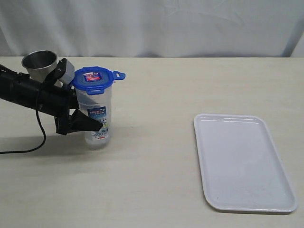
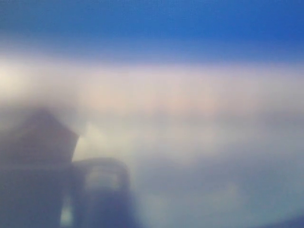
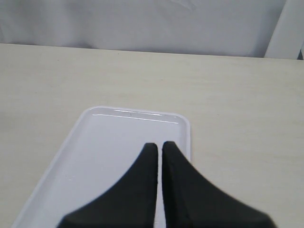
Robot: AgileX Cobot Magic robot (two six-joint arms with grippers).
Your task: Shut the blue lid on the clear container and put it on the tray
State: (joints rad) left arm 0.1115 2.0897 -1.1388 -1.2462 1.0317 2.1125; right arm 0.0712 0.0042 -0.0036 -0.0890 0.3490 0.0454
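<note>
So, labels first: the clear container (image 1: 98, 102) has a blue-and-white printed label low on its side and the blue lid (image 1: 93, 78) has a small sticker in its centre, but honestly the writing on both is too small to read. The canister stands upright at the left of the exterior view, lid sitting on top, one tab poking out to the right. The left gripper (image 1: 97, 124) comes in from the left with its jaws either side of the canister, near finger flat across the label, so it looks clamped on. A steel cup (image 1: 39, 61) sits just behind. The tray (image 1: 244, 161) is well apart at lower right. The right gripper (image 3: 156, 145) has its fingers pressed together above the tray's rim (image 3: 137, 114). The left wrist view is pure blur.
</note>
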